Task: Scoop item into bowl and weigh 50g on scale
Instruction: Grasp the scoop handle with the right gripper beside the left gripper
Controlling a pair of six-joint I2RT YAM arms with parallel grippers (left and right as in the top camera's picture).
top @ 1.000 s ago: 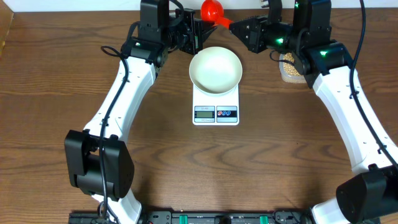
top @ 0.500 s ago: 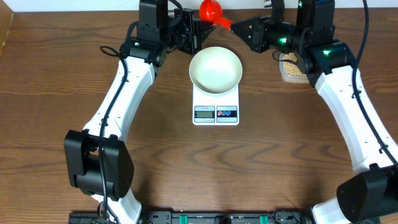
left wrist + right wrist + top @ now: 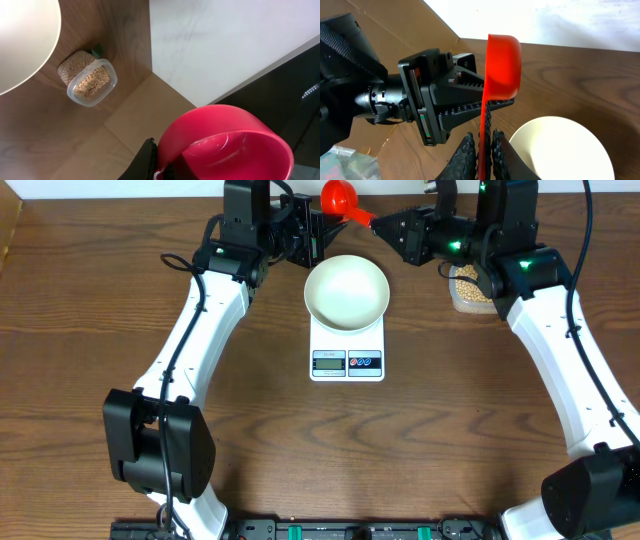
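A red scoop [image 3: 340, 196] hangs in the air behind the bowl, turned on its side, and its head [image 3: 225, 145] shows no beans inside. My right gripper [image 3: 376, 222] is shut on the scoop's handle [image 3: 483, 125]. My left gripper [image 3: 316, 236] is shut, with its tips right beside the scoop [image 3: 504, 60] where handle meets head. The white bowl [image 3: 346, 290] stands on the white scale [image 3: 347, 362] and looks empty. The pale tan beans fill a clear tub [image 3: 470, 290] at the right, under my right arm.
The tub of beans [image 3: 90, 82] sits near the table's back edge by a white wall [image 3: 225, 40]. Tan tiled floor shows past the table's edge at the back left. Both arms crowd the space behind the bowl [image 3: 560, 150].
The right arm has shifted very slightly to the right. The left arm, bowl and scale have not moved.
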